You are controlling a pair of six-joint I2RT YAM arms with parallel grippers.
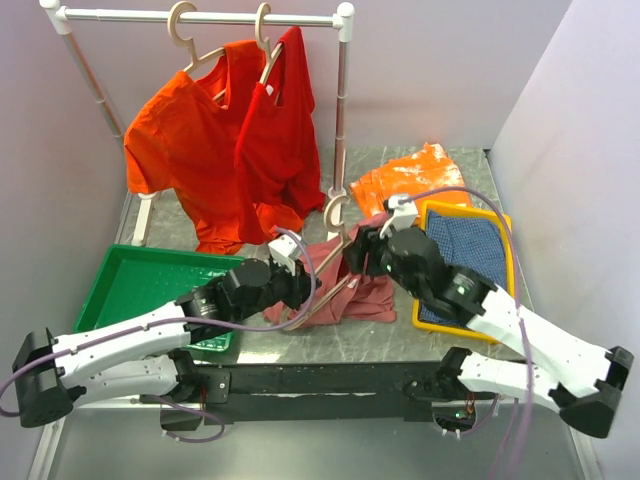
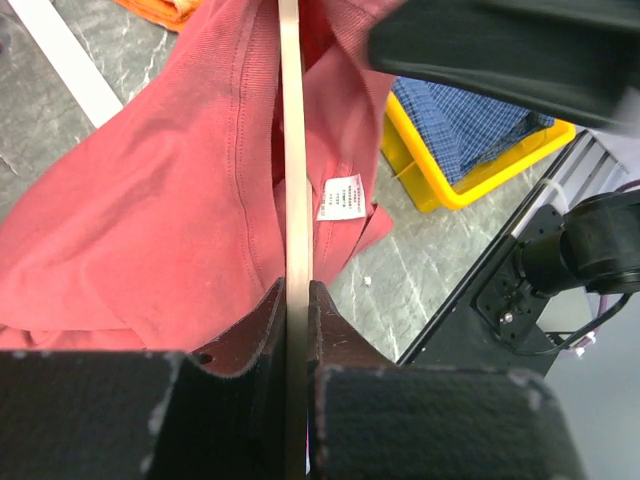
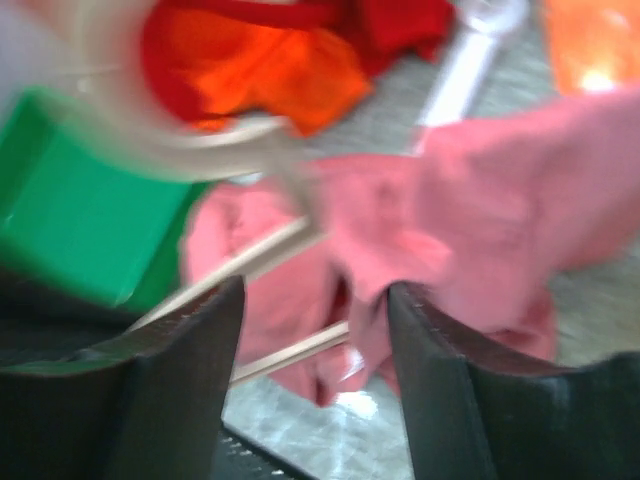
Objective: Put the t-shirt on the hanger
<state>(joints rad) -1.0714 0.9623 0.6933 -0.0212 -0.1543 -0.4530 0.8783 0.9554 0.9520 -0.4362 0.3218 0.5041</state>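
T-shirt [image 1: 368,296] is lying crumpled dead centre on the grey marbled counter [image 1: 400,345], boxed in by plain pale walls [image 1: 450,70]. Biggest thing back there is the white tube rail [image 1: 200,16] at 11 o'clock, with an orange shirt [image 1: 175,150] and a red shirt [image 1: 275,140] hanging off it. Green tray [image 1: 140,280] sits at 9 o'clock. Yellow tray [image 1: 470,210] is at 3 o'clock with a blue checked cloth [image 1: 465,245] in it, and another orange garment [image 1: 410,175] lies flat at 1 o'clock.

Up close it's a dusty rose colour with a stitched collar, all bunched up. The hanger [image 2: 292,150], a pale wood one, pokes up tilted out of the folds with its round hook toward 12 o'clock. Small white label [image 2: 342,197] shows at the bar's 3 o'clock. Left gripper [image 2: 297,300] has its jaws clamped tight on that bar. Right gripper [image 3: 315,290] view is blurry, but its jaws are spread wide with rose fabric and hanger bars showing between them. Can't tell if they touch the cloth.
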